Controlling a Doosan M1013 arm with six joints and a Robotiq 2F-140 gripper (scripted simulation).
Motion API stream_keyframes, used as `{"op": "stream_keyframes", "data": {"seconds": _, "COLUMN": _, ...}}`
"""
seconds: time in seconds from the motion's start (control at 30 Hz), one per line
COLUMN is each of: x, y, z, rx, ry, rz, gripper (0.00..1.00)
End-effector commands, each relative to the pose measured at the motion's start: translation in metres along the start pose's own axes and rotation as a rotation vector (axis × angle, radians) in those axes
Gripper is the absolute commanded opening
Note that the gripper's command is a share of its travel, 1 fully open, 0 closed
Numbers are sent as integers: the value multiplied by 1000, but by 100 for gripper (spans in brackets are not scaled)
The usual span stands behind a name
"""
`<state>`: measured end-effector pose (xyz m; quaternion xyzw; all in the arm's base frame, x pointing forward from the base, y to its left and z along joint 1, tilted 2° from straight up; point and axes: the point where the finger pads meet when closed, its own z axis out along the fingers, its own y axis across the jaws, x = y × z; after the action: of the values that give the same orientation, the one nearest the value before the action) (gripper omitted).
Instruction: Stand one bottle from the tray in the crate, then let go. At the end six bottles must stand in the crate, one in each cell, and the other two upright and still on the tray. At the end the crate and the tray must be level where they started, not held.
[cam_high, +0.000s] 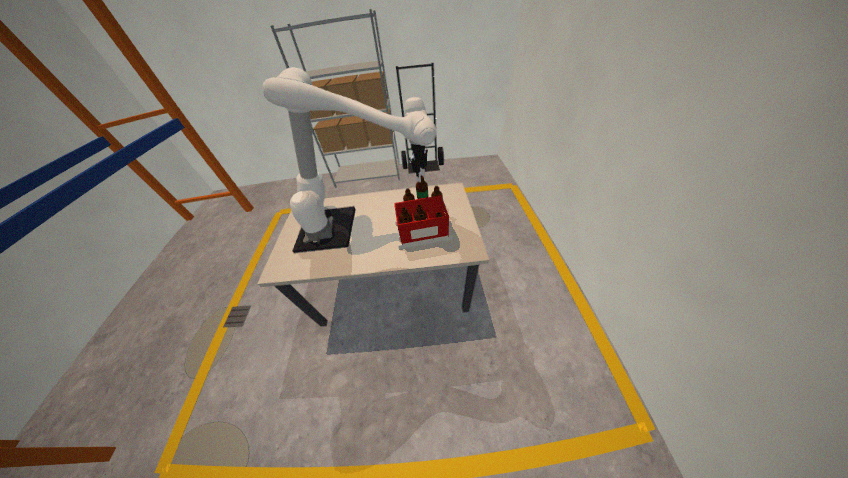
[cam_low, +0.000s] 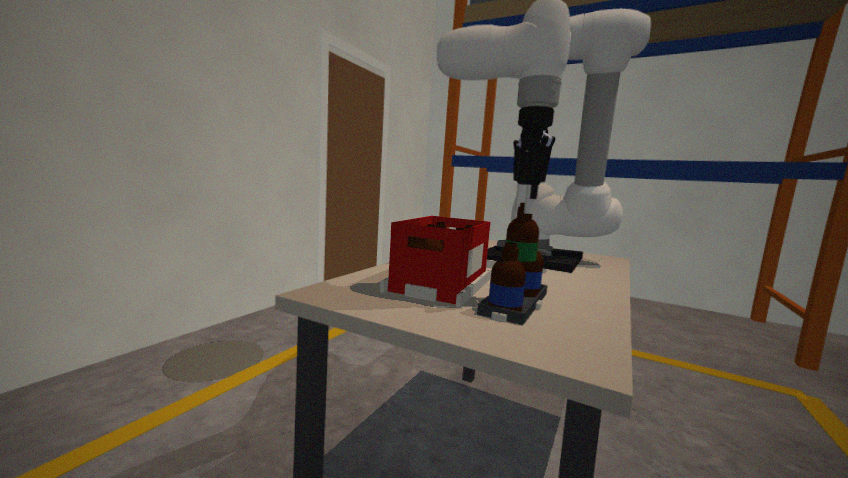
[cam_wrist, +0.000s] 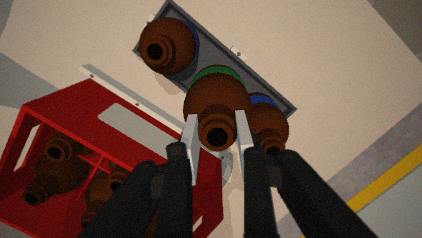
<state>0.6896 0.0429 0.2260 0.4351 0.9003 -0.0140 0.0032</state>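
Observation:
My gripper (cam_wrist: 217, 126) is shut on the neck of a brown bottle with a green label (cam_wrist: 215, 97) and holds it lifted above the dark tray (cam_wrist: 227, 60). The held bottle also shows in the exterior view (cam_low: 522, 237) and in the top view (cam_high: 421, 187). Two brown bottles with blue labels stand on the tray, one at its far end (cam_wrist: 167, 45) and one beside the held bottle (cam_wrist: 268, 125). The red crate (cam_wrist: 95, 150) stands next to the tray and holds several brown bottles (cam_wrist: 55, 162). The crate also shows in the exterior view (cam_low: 438, 256) and in the top view (cam_high: 421, 220).
The crate and tray sit on a beige table (cam_high: 374, 237), with the arm's black base plate (cam_high: 323, 228) at its left end. A shelf with cardboard boxes (cam_high: 347, 109) and a hand truck (cam_high: 418, 118) stand behind the table. Yellow floor tape (cam_high: 587, 308) runs around the cell.

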Motion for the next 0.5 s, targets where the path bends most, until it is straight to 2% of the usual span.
{"op": "stream_keyframes", "data": {"seconds": 0.0, "x": 0, "y": 0, "z": -3, "rx": 0, "ry": 0, "rz": 0, "gripper": 0}}
{"op": "stream_keyframes", "data": {"seconds": 0.47, "x": 0, "y": 0, "z": -16, "rx": 0, "ry": 0, "rz": 0, "gripper": 0}}
